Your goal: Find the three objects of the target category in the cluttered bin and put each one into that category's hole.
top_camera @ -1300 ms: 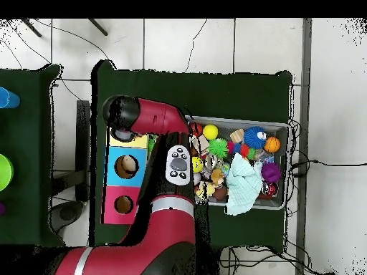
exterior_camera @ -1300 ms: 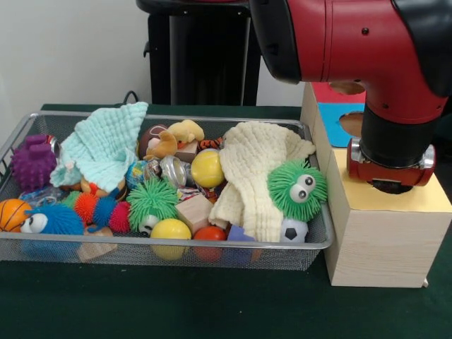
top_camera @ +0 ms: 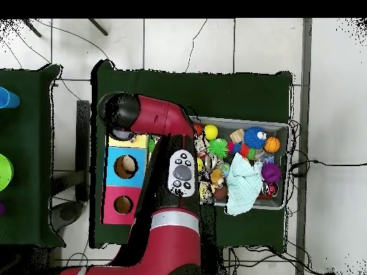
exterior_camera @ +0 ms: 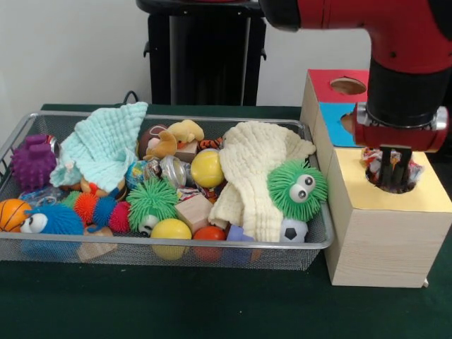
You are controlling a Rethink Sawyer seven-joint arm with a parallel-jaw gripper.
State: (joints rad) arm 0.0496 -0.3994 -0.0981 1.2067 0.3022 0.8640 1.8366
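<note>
The silver wire-mesh bin holds a heap of toys and cloths; it also shows in the overhead view. My gripper hangs straight down into the round hole of the yellow-topped box. A white fabric bundle with coloured patches shows at the hole's rim, on both sides of the gripper. Whether the gripper holds it is unclear. No other such bundle stands out in the bin. In the overhead view the arm hides the gripper above the yellow box.
The blue-topped box and red-topped box stand behind the yellow one. A cream cloth, a mint cloth, a green spiky ball and a purple spiky ball lie in the bin.
The arm has risen above the yellow box. The wrist covered the hole before; now the gripper and the fabric bundle show at the hole.
</note>
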